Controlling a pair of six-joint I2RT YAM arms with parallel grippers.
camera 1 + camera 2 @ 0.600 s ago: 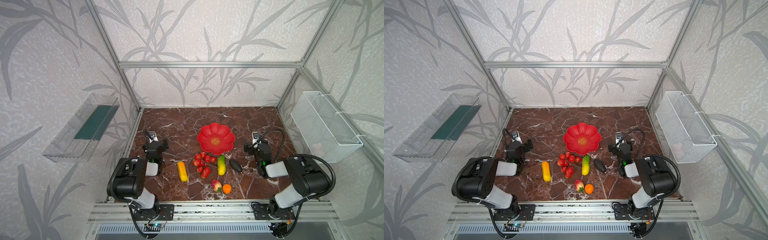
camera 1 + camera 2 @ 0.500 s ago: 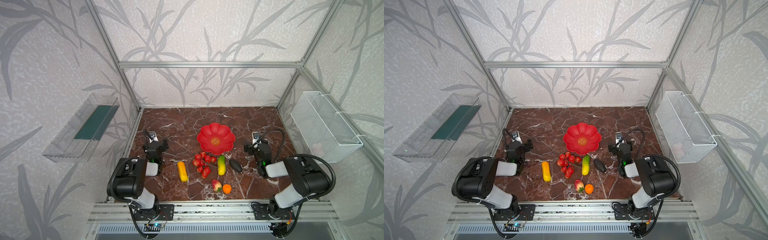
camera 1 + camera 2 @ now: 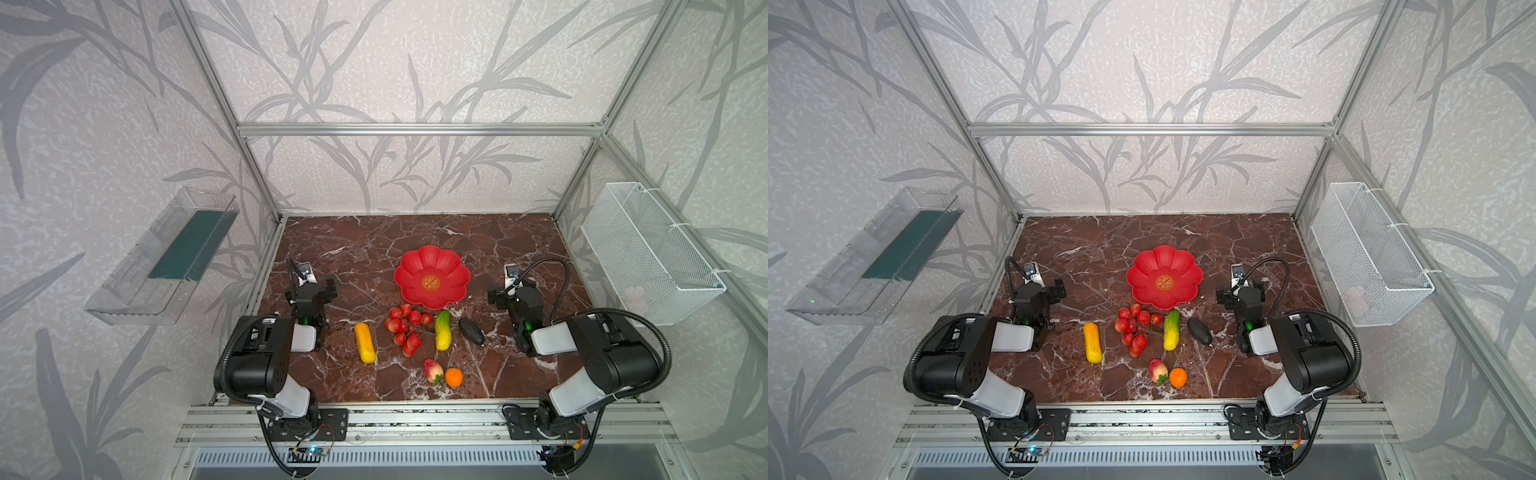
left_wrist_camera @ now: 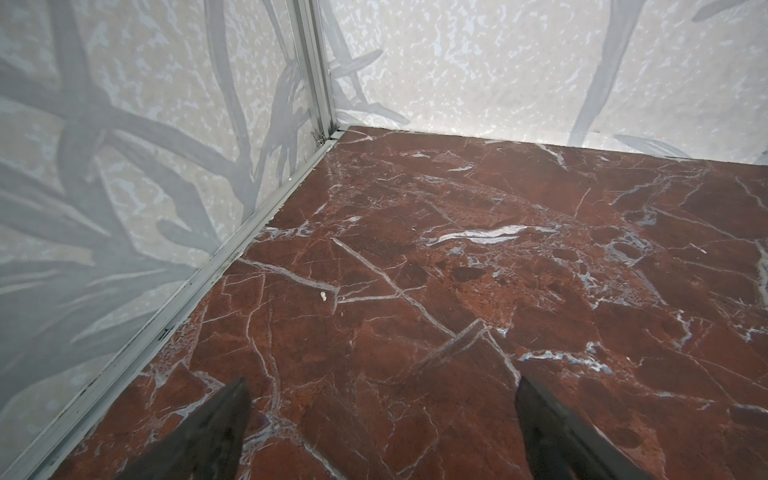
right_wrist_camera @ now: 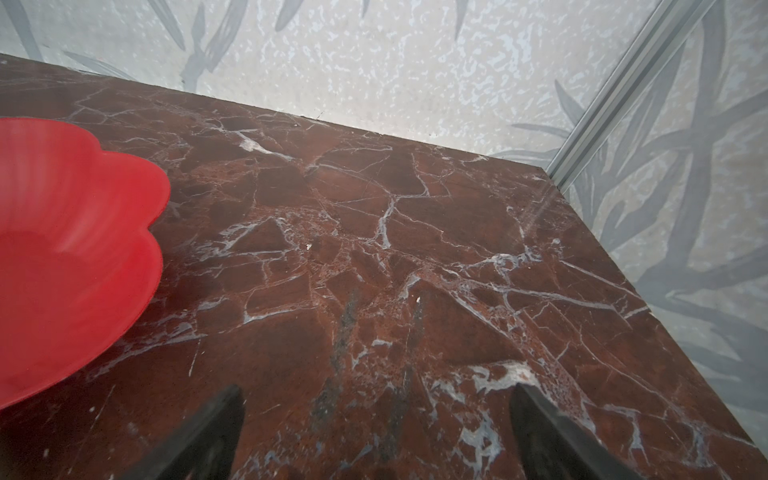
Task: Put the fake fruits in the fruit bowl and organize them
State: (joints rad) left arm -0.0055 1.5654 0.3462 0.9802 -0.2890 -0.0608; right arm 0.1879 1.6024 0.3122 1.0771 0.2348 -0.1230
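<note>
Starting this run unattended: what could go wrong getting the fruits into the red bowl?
The peach and small orange lie side by side; gripping one might send the other rolling. The berry cluster sprawls beside the green-yellow fruit, so the jaws may snag both. The fruit bowl looks shallow; round fruit could roll out.

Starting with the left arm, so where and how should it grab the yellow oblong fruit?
Take the yellow oblong fruit across its middle, straight down from above. It lies flat, long axis running near to far, with bare marble along both long sides, so the open left gripper can probably straddle its narrow width; the rounded ends would likely slip.
</note>
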